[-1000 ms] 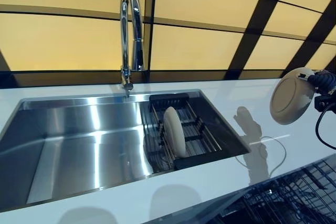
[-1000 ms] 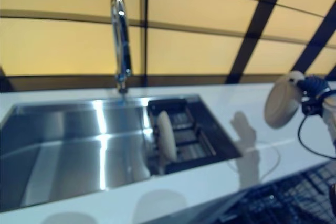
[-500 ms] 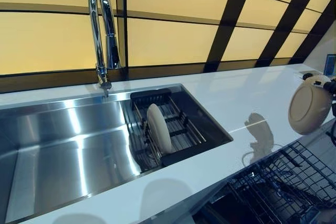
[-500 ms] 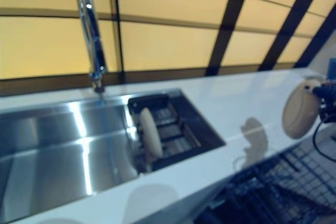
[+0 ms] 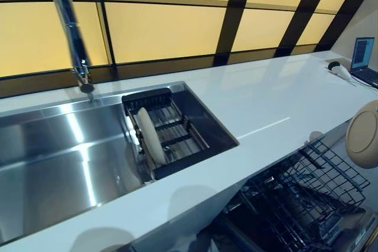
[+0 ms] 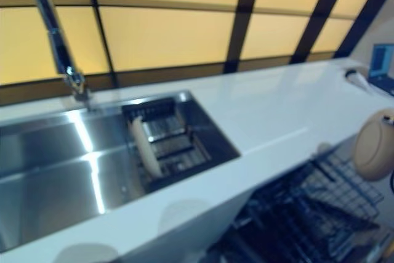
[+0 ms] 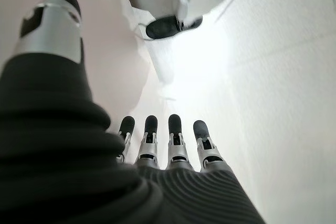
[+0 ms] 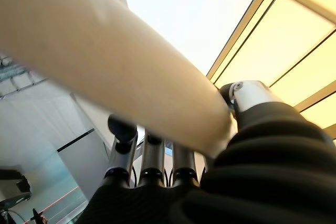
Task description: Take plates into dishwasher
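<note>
From the head cameras I see a beige plate (image 5: 363,134) at the far right edge, held on edge above the open dishwasher rack (image 5: 307,196), but the frame cuts it off and the hand carrying it falls outside both eye views. My right wrist view fills that gap: the right hand (image 8: 152,166) has its fingers (image 8: 122,148) behind the plate's underside and the thumb (image 8: 251,94) over its rim, so the plate is pinched between them. From that close the plate is only a broad beige band across the frame, and I cannot make out the rack below it.

A second plate (image 5: 150,135) stands on edge in the black wire drainer (image 5: 171,134) at the right end of the steel sink (image 5: 53,163), to the right of the tap (image 5: 69,33). Only the eye views show this.

The left hand (image 7: 168,148) appears in no head view. Its own wrist camera shows the fingers straight and side by side, holding nothing, with pale surfaces beyond that I cannot identify.

On the white counter (image 5: 260,101), far right, a laptop (image 5: 361,58) is cropped by the frame, with a small pale object (image 5: 338,70) beside it that is too small to name. The dishwasher rack's lower part runs out of the frame, so I cannot tell what it holds.
</note>
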You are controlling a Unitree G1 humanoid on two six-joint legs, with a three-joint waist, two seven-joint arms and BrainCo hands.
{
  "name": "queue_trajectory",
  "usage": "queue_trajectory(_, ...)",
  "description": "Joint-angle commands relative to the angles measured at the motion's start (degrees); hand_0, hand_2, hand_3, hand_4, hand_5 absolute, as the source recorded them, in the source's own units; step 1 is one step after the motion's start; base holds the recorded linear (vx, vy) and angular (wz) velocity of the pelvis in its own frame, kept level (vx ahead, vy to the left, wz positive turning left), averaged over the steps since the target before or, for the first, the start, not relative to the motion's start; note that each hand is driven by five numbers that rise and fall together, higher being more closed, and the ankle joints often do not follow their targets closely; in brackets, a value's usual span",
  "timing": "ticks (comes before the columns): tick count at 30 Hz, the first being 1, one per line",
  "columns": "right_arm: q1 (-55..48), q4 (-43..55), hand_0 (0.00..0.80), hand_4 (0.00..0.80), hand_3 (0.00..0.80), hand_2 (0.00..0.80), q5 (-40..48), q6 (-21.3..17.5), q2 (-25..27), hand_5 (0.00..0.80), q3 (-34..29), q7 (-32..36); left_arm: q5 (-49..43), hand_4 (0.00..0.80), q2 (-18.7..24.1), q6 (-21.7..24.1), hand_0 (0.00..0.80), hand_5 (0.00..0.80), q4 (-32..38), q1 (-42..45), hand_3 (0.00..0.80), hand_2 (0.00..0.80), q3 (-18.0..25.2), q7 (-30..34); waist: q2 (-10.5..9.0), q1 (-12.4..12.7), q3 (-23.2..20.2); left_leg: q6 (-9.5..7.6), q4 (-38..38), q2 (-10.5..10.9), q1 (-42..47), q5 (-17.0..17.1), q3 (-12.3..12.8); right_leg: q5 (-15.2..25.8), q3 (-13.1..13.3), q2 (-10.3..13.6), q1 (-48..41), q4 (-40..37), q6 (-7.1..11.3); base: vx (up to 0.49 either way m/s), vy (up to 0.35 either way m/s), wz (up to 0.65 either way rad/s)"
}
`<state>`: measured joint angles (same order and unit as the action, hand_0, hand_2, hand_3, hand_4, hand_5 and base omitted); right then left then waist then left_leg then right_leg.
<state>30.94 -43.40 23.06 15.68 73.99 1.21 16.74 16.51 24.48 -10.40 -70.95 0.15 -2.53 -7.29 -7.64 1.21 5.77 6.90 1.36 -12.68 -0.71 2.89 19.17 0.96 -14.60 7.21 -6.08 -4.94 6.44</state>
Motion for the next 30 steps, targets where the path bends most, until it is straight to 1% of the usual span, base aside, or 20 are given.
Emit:
queue_trajectory(1, 2.32, -2.72, 0.8, 0.8, 0.8, 0.8, -3.52, -3.91, 3.3, 0.8, -2.36, 1.61, -1.44, 0.0, -0.3, 2.21, 0.0, 0.0, -2.29, -2.2, 0.0, 0.0, -1.6, -1.06, -1.52, 1.29, -3.06, -0.91, 0.36, 1.97, -4.14, 2.52, -1.73, -2.2, 0.9, 0.49, -3.34, 3.54, 1.01, -0.092, -0.1, 0.1)
queue_trajectory(2, 2.38, -2.74, 0.8, 0.8, 0.8, 0.8, -3.77, -3.9, 3.38, 0.8, -2.25, 1.68, -1.52, 0.0, -0.52, 2.35, 0.0, 0.0, -2.27, -2.19, 0.0, 0.0, -1.71, -1.16, -1.51, 1.27, -3.04, -0.85, 0.24, 1.96, -4.12, 2.62, -1.76, -2.17, 0.86, 0.43, -3.4, 3.4, 0.95, -0.108, -0.084, 0.07)
queue_trajectory(3, 2.91, -2.59, 0.8, 0.8, 0.8, 0.8, -5.13, -3.64, 3.73, 0.8, -1.48, 2.63, -1.38, 0.0, -1.43, 2.9, 0.0, 0.0, -2.26, -2.04, 0.0, 0.0, -2.1, -1.68, -1.42, 1.11, -2.98, -0.43, -0.23, 1.81, -4.15, 3.28, -1.69, -2.06, 0.75, 0.23, -3.5, 2.91, 0.6, -0.093, -0.048, 0.05)
queue_trajectory(6, 4.01, -2.09, 0.8, 0.8, 0.8, 0.8, -7.44, -3.58, 3.98, 0.8, 0.2, 4.39, -1.72, 0.0, -1.99, 3.41, 0.0, 0.0, -2.18, -1.67, 0.0, 0.0, -1.85, -1.58, -0.98, 0.82, -2.84, 0.0, -0.94, 1.64, -3.88, 4.0, -1.48, -2.24, 0.63, 0.06, -3.48, 2.96, 0.16, -0.082, -0.021, 0.04)
queue_trajectory(7, 4.19, -2.26, 0.8, 0.8, 0.8, 0.8, -9.35, -4.31, 4.16, 0.8, 1.23, 5.9, -2.31, 0.0, -2.16, 3.63, 0.0, 0.0, -2.1, -1.5, 0.0, 0.0, -1.79, -1.35, -0.55, 0.59, -2.84, 0.07, -1.51, 1.63, -3.59, 4.32, -1.51, -2.47, 0.61, -0.12, -3.34, 3.2, -0.08, -0.079, -0.006, 0.03)
queue_trajectory(8, 4.32, -2.32, 0.8, 0.8, 0.8, 0.8, -9.36, -4.35, 4.17, 0.8, 1.36, 5.93, -2.31, 0.0, -2.19, 3.64, 0.0, 0.0, -2.1, -1.49, 0.0, 0.0, -1.77, -1.35, -0.51, 0.56, -2.84, 0.08, -1.57, 1.63, -3.56, 4.36, -1.51, -2.48, 0.61, -0.13, -3.34, 3.22, -0.09, -0.08, -0.007, 0.04)
queue_trajectory(10, 3.7, -2.39, 0.8, 0.8, 0.8, 0.8, -10.77, -6.5, 4.11, 0.8, 2.08, 7.78, -2.44, 0.0, -2.12, 3.6, 0.0, 0.0, -2.01, -1.67, 0.0, 0.0, -1.79, -1.09, 0.0, 0.2, -2.89, 0.27, -2.13, 1.6, -3.24, 4.68, -1.62, -2.59, 0.55, -0.4, -3.26, 3.24, -0.38, -0.058, -0.016, 0.05)
queue_trajectory(14, 1.87, -0.18, 0.8, 0.8, 0.8, 0.8, -13.43, -8.56, 3.79, 0.8, 3.25, 10.81, -2.96, 0.0, -1.78, 3.21, 0.0, 0.0, -1.26, -1.9, 0.0, 0.0, -1.63, -0.93, 0.53, -0.31, -2.89, 0.5, -3.22, 1.71, -2.42, 5.22, -2.18, -2.63, 0.77, -0.93, -3.07, 3.3, -0.85, -0.045, -0.023, 0.08)
queue_trajectory(18, -1.14, 2.1, 0.8, 0.8, 0.8, 0.8, -15.26, -11.56, 2.6, 0.8, 3.35, 11.05, -3.09, 0.0, -1.42, 2.78, 0.0, 0.0, -0.78, -2.47, 0.0, 0.0, -1.6, -1.21, 0.87, -0.79, -2.8, 0.8, -3.83, 1.39, -2.18, 5.8, -2.08, -2.68, 0.68, -1.62, -2.92, 3.19, -1.22, -0.062, -0.065, 0.04)
queue_trajectory(20, -3.07, 4.61, 0.8, 0.8, 0.8, 0.8, -15.86, -12.27, 1.9, 0.8, 2.87, 11.44, -3.01, 0.0, -1.21, 2.46, 0.0, 0.0, -0.37, -2.7, 0.0, 0.0, -1.44, -1.34, 1.03, -1.03, -2.67, 1.11, -4.3, 1.04, -2.2, 6.37, -1.9, -2.66, 0.72, -2.14, -3.02, 2.82, -1.43, -0.06, -0.098, 0.02)
queue_trajectory(22, -4.63, 6.01, 0.8, 0.8, 0.8, 0.8, -15.83, -14.0, 1.34, 0.8, 2.96, 11.93, -3.07, 0.0, -1.03, 2.73, 0.0, 0.0, -0.14, -2.51, 0.0, 0.0, -1.13, -1.24, 1.25, -0.92, -2.34, 1.48, -4.45, 0.48, -2.63, 7.01, -1.91, -2.69, 0.71, -2.69, -2.95, 2.63, -1.72, -0.053, -0.137, 0.03)
queue_trajectory(23, -5.13, 7.81, 0.8, 0.8, 0.8, 0.8, -16.4, -14.5, 0.57, 0.8, 3.42, 11.79, -2.77, 0.0, -1.06, 3.01, 0.0, 0.0, 0.24, -2.1, 0.0, 0.0, -1.01, -1.28, 1.59, -0.62, -1.9, 2.23, -4.81, -0.29, -3.38, 8.67, -1.92, -2.69, 0.61, -3.52, -3.21, 2.31, -2.07, -0.041, -0.143, 0.03)
queue_trajectory(24, -5.16, 8.14, 0.8, 0.8, 0.8, 0.8, -16.58, -14.7, 0.27, 0.8, 3.64, 11.69, -2.64, 0.0, -1.12, 3.1, 0.0, 0.0, 0.36, -1.97, 0.0, 0.0, -1.03, -1.31, 1.71, -0.45, -1.77, 2.5, -4.9, -0.49, -3.71, 9.37, -2.07, -2.73, 0.61, -3.83, -3.35, 2.18, -2.18, -0.036, -0.149, 0.01)
queue_trajectory(25, -5.07, 8.94, 0.8, 0.8, 0.8, 0.8, -16.98, -14.79, -0.45, 0.8, 4.17, 11.44, -2.57, 0.0, -1.25, 3.18, 0.0, 0.0, 0.55, -1.77, 0.0, 0.0, -0.99, -1.16, 1.94, 0.09, -1.39, 3.0, -4.85, -0.59, -4.55, 10.95, -3.37, -2.69, 1.04, -4.49, -3.69, 1.73, -2.32, -0.036, -0.109, 0.01)
queue_trajectory(26, -5.14, 9.78, 0.8, 0.8, 0.8, 0.8, -17.2, -14.62, -0.89, 0.8, 4.41, 11.24, -2.61, 0.0, -1.35, 3.31, 0.0, 0.0, 0.72, -1.56, 0.0, 0.0, -0.8, -0.88, 1.97, 0.38, -0.99, 3.0, -4.25, -0.27, -4.79, 11.39, -4.91, -2.49, 1.42, -4.69, -3.69, 1.52, -2.48, -0.076, -0.119, 0.02)
queue_trajectory(27, -5.23, 10.9, 0.8, 0.8, 0.8, 0.8, -17.62, -14.42, -1.4, 0.8, 4.69, 11.22, -2.5, 0.0, -1.54, 3.39, 0.0, 0.0, 1.09, -1.41, 0.0, 0.0, -0.4, -0.61, 1.73, 0.43, -0.48, 2.39, -1.13, 0.51, -4.92, 9.7, -6.53, -2.08, 1.63, -4.47, -3.09, 1.55, -2.76, -0.084, -0.08, 0.03)
queue_trajectory(28, -5.19, 11.25, 0.8, 0.8, 0.8, 0.8, -18.19, -14.32, -1.61, 0.8, 4.81, 11.55, -2.46, 0.0, -1.64, 3.37, 0.0, 0.0, 1.25, -1.41, 0.0, 0.0, -0.22, -0.47, 1.58, 0.39, -0.39, 2.12, 0.14, 0.87, -4.98, 8.84, -6.88, -1.89, 1.7, -4.3, -2.78, 1.58, -2.86, -0.117, -0.069, 0.06)
queue_trajectory(29, -5.51, 11.89, 0.8, 0.8, 0.8, 0.8, -19.19, -14.36, -1.89, 0.8, 4.83, 11.82, -2.52, 0.0, -1.76, 3.14, 0.0, 0.0, 1.52, -1.53, 0.0, 0.0, 0.22, -0.06, 1.17, -0.02, -0.32, 1.48, 4.38, 1.68, -5.08, 6.99, -6.98, -1.53, 1.54, -3.89, -2.04, 1.78, -3.24, -0.128, -0.027, 0.01)
queue_trajectory(30, -5.85, 12.25, 0.8, 0.8, 0.8, 0.8, -20.87, -14.9, -2.37, 0.8, 5.29, 12.04, -2.2, 0.0, -2.05, 2.67, 0.0, 0.0, 1.84, -2.01, 0.0, 0.0, 0.13, 0.23, 0.58, -0.44, -0.26, 0.48, 7.1, 3.06, -4.66, 3.76, -7.29, -0.93, 1.32, -2.84, -1.1, 2.29, -3.24, -0.111, -0.004, 0.0)
